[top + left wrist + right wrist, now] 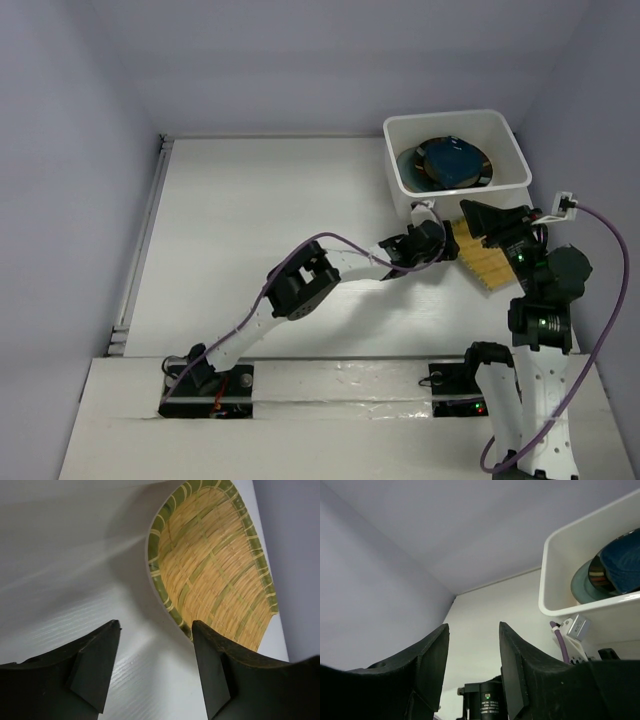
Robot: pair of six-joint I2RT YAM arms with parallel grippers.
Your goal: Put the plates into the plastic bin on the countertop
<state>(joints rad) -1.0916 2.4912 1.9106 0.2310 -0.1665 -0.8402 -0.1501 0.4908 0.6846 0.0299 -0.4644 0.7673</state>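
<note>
Viewing the desk from above, we locate the white rectangular plastic bin [450, 118] at the far right corner of the plain white countertop [260, 230]. Inside it, a dark blue teardrop-shaped plate [455, 160] lies on top of a round dark plate with a patterned rim and a round grey-teal plate [406, 166].

A tan woven bamboo fan-shaped plate [215, 565] with a green rim lies flat on the countertop, just in front of the bin and near the right edge.

The left gripper [156, 630] sits at this plate's left side. Its jaws are released, with bare countertop and a bit of the plate's rim between them. One jaw tip overlaps the green rim in the wrist view, and we cannot tell whether it touches.

The right gripper [473, 630] hangs above the plate's far end, beside the bin. Its jaws are spread and grasp nothing.
</note>
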